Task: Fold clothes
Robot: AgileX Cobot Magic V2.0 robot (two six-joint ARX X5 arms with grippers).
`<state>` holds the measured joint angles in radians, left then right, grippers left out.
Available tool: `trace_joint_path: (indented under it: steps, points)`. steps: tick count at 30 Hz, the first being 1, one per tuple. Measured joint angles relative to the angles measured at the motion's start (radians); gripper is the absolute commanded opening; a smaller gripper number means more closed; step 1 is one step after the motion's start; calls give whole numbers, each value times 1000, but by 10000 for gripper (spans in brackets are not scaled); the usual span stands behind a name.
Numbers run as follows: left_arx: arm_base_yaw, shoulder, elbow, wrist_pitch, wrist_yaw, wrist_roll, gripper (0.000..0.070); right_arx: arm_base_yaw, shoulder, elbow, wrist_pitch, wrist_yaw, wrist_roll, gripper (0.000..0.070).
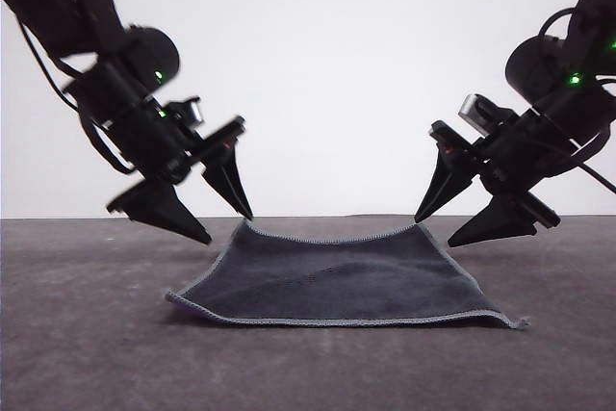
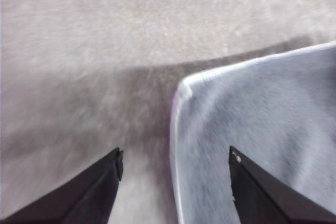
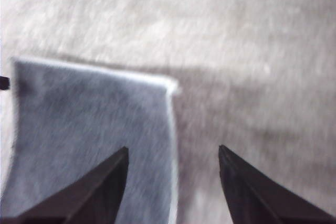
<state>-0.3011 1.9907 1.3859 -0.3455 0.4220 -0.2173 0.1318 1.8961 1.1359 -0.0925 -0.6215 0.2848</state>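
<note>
The cloth (image 1: 337, 281) sags between its raised far corners, seemingly unfolded mid-desk (image 1: 87, 353), while the left gripper (image 1: 231, 226) and right gripper (image 1: 435, 233) hover open-jawed at its far corners, folding not yet begun.

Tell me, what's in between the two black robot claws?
In the front view, the far edge of the dark grey square cloth spans the gap between the left gripper and the right gripper. Nothing else lies there.

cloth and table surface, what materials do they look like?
Cloth: soft napped fabric, likely microfibre or fleece; matte dark grey face, light stitched edge, and it sags between its raised far corners. Table: matte grey-brown with a slightly fuzzy look, perhaps felt or a mat; hard to confirm.
</note>
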Motion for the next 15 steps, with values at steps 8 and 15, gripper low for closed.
trace_joint_path:
  steps: [8,15]
  points:
    - [-41,80,76,10,30,4,394,-1,89,58,36,-67,6,345]
    - [-66,83,76,30,22,5,389,4,121,79,74,-92,12,297]
